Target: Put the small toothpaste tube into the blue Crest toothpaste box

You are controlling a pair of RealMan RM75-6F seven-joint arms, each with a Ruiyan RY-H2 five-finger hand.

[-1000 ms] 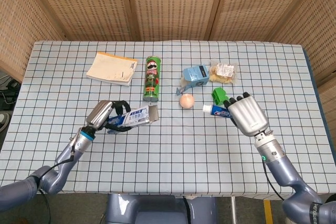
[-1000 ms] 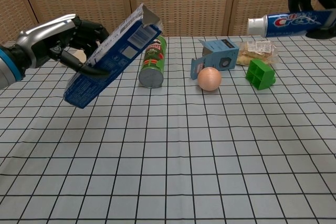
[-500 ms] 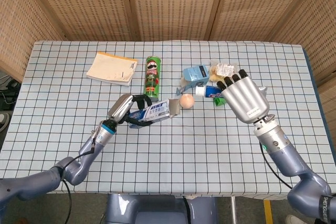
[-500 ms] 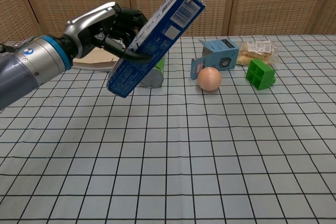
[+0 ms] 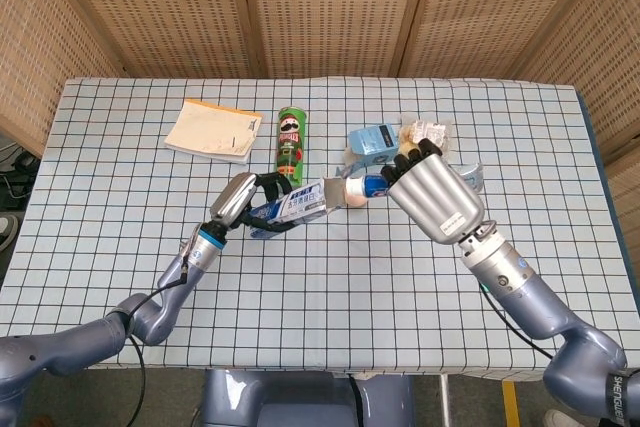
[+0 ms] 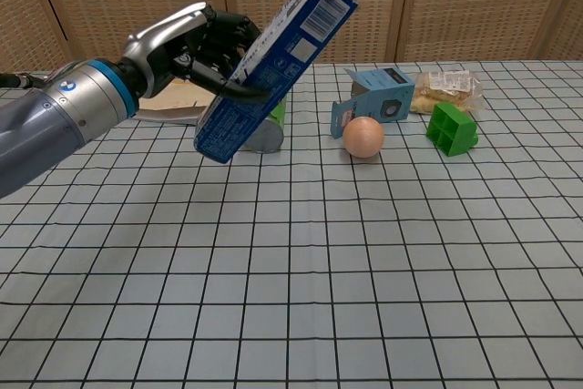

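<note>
The small toothpaste tube (image 5: 374,185) was held in the right hand (image 5: 432,197) above the table (image 5: 330,287), its cap end near the open flap of the blue Crest box (image 6: 273,61), which the left hand (image 6: 187,47) gripped tilted upward.

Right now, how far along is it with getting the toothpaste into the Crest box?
Both pickups look done: the left robot hand holds the blue Crest box tilted in the air, open end up, and the right robot hand holds the small toothpaste tube, its cap pointing at the box's open end in the head view. In hand: lining the two up. Left: sliding the tube in; it is not yet inside.
</note>
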